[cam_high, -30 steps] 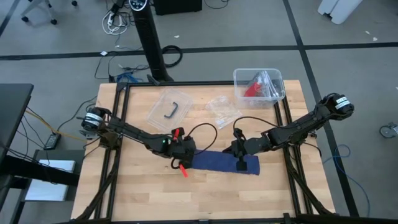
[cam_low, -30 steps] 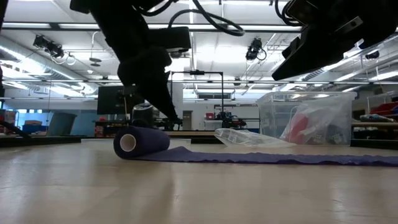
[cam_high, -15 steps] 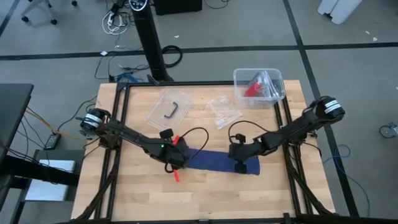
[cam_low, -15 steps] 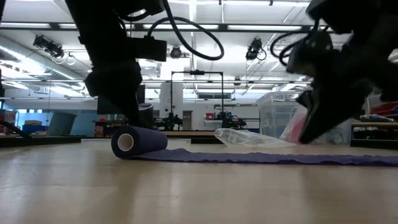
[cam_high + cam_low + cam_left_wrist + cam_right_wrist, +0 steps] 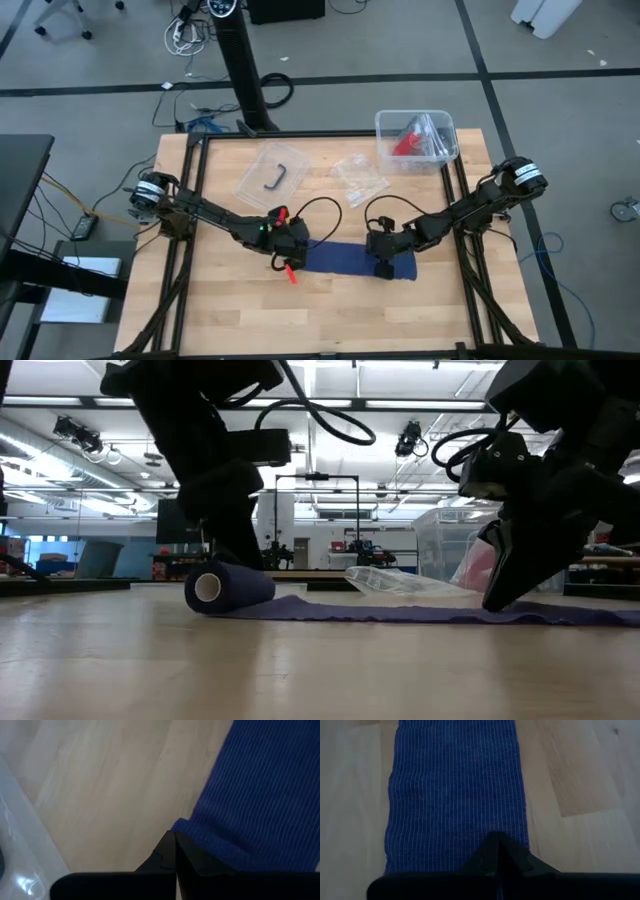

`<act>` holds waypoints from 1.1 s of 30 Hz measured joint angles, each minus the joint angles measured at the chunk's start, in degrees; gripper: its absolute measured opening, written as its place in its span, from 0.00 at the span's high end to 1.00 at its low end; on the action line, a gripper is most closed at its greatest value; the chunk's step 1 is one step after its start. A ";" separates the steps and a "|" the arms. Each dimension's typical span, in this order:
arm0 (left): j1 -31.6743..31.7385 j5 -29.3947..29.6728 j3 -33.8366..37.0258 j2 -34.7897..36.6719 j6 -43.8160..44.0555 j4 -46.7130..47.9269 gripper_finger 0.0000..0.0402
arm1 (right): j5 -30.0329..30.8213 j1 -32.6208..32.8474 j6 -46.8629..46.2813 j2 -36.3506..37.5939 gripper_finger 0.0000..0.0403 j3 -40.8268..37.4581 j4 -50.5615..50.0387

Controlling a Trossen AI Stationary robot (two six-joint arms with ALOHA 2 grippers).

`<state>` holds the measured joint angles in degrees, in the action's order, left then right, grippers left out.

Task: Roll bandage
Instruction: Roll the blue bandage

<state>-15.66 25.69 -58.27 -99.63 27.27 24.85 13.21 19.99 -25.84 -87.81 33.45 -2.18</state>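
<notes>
The bandage lies on the table as a dark blue strip with its left end wound into a small roll. The roll rests on its side and its open end faces the near edge. My left gripper is shut and stands at the roll, slanting down from the left. My right gripper is shut and has its tips down on the flat strip toward the strip's right end. The strip's right end lies flat on the wood. My left gripper has its shut fingertips against the roll's far end edge, slanting down from the table's left. The roll lies on the table. My right gripper presses its shut fingertips down on the flat strip near one long edge, slanting down from the table's right. The strip lies flat on the wood under them.
A clear plastic box with a red item stands at the far right corner. Two clear bags lie on the far half of the table. Black frame rails run along the table's sides.
My right gripper has come down from above the strip, tipping and rolling as it went, and its shut tips now rest on the flat strip. The roll and the strip lie about where they did.
</notes>
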 joint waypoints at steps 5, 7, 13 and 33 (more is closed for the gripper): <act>-0.16 -1.15 0.07 0.00 -1.39 -2.00 1.00 | 0.07 0.00 -0.64 -0.04 1.00 0.02 -0.70; -0.20 -2.19 0.07 -0.02 -1.69 -3.49 1.00 | 0.07 0.02 -0.61 0.07 1.00 0.02 -0.80; -0.24 -3.08 0.10 -0.13 -3.58 -5.99 1.00 | 0.04 0.31 0.38 3.39 1.00 -0.06 -2.65; -0.20 -2.93 0.12 -0.15 -3.29 -5.75 1.00 | -6.46 8.61 -18.69 7.61 1.00 0.31 -23.65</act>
<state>-15.86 22.76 -58.15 -99.79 23.99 19.10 6.75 28.60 -44.53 -80.20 33.76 -25.83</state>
